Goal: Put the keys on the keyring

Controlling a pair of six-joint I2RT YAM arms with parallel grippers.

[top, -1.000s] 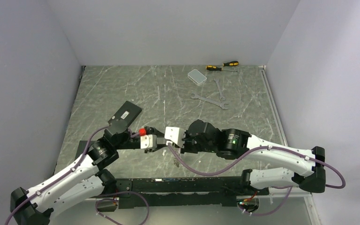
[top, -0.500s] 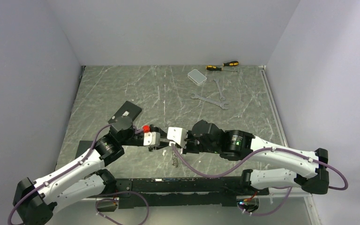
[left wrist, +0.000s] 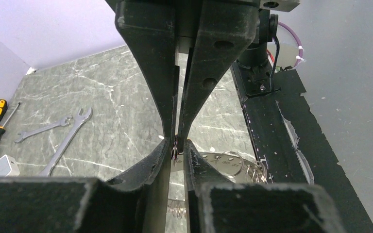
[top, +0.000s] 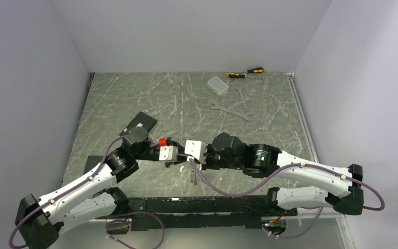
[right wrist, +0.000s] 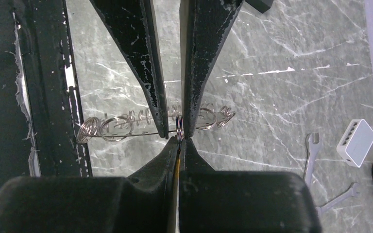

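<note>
Silvery thin metal piece [left wrist: 175,154] stayed pinched in right gripper [right wrist: 178,140]; left gripper [left wrist: 176,144] narrowed around it, jaws slightly apart, presumably for threading.

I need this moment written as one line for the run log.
place: near front centre of table | right fingers: shut on keyring | left fingers: narrow gap, either side of it

From overhead, the keyring [top: 193,175] is small, only a short grey strand just below the two meeting pincers. From the right wrist, its middle is hidden behind the left pincer's fingers [right wrist: 141,58]. The sliver pinched in the right pincer [left wrist: 176,138] belongs to it.
</note>
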